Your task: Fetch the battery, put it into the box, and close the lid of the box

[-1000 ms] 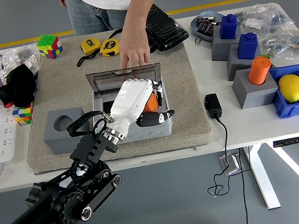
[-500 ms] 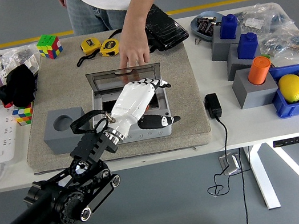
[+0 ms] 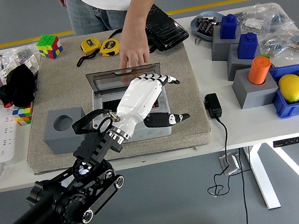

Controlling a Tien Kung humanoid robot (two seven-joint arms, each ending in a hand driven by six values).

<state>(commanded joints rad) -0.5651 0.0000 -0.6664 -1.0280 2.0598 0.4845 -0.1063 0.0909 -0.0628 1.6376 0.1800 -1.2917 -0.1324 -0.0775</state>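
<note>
The left hand [image 3: 146, 102] hovered over the grey box [image 3: 131, 106] at the middle of the beige mat [image 3: 183, 91], its white fingers spread and holding nothing. The box's lid [image 3: 123, 78] stood open toward the tabletop's far edge, where a person's hand [image 3: 134, 49] pressed on its rim. The battery could not be made out beneath the hand.

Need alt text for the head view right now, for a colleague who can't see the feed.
The robot's left hand, fingers spread and empty, hovers over an open grey box on a beige mat. A person's hand at the far side rests on the box's raised lid. Tools and blocks clutter the white table.
</note>
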